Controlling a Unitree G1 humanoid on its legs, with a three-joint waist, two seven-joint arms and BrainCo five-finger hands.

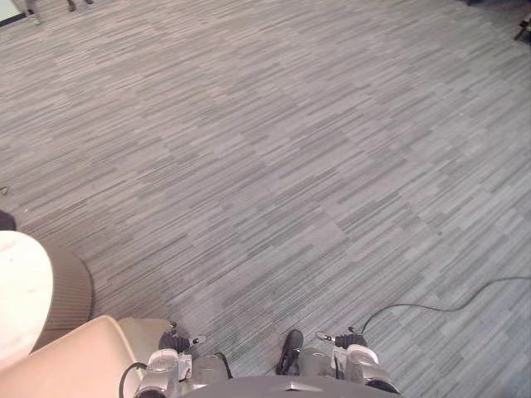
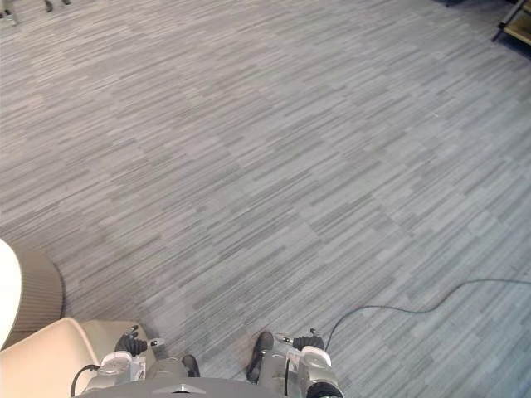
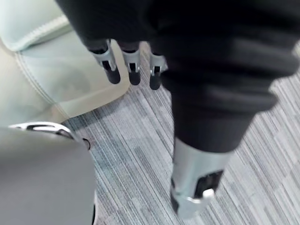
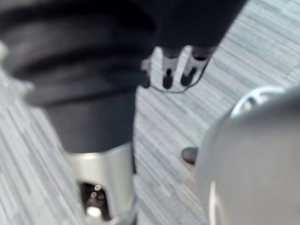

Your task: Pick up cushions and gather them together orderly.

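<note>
L eye: cream chair stands at robot's lower left on grey striped carpet, beside round side table; nothing gathered yet, I'd say.
L wrist: left hand hangs by chair edge, fingers straight, empty.
R wrist: right hand slack, empty, over carpet.

Both arms are hung low at the sides, the left arm and the right arm being seen at the near edge of the head views. The left hand is held loose and empty, its fingers straight and side by side, the thumb set apart. The right hand is posed likewise, with fingers extended, thumb apart, and nothing gripped.
</note>
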